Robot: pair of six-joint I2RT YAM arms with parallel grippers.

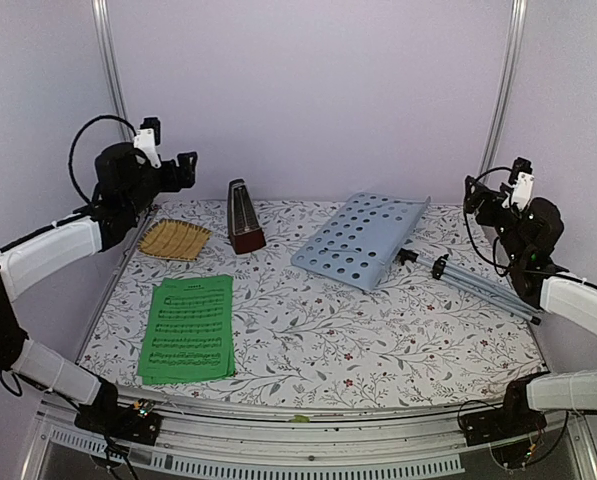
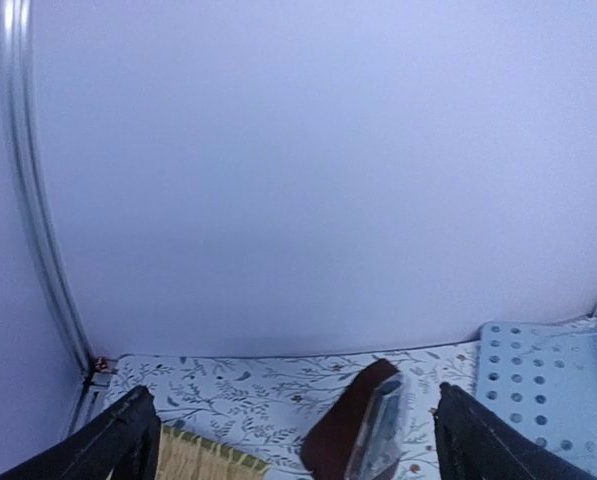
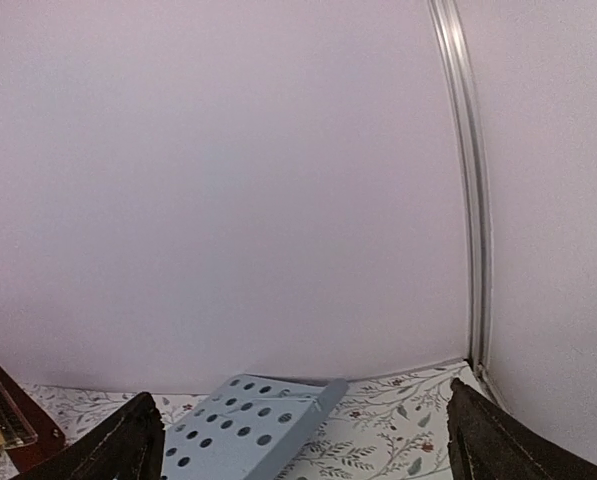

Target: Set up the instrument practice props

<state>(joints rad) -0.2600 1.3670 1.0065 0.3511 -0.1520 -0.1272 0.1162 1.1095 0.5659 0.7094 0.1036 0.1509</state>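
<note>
Four loose items, one of each kind.
One pale blue music stand (image 1: 363, 240) lies far right, one green sheet-music booklet (image 1: 188, 328) near left, one reddish-brown metronome (image 1: 244, 217) far centre-left, and one straw mat (image 1: 174, 240) far left.

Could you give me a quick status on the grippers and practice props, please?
Left gripper open, empty, raised. Right gripper open, empty, raised. Music stand lying down, booklet flat, metronome upright, all untouched. Nothing blocking them.
</note>
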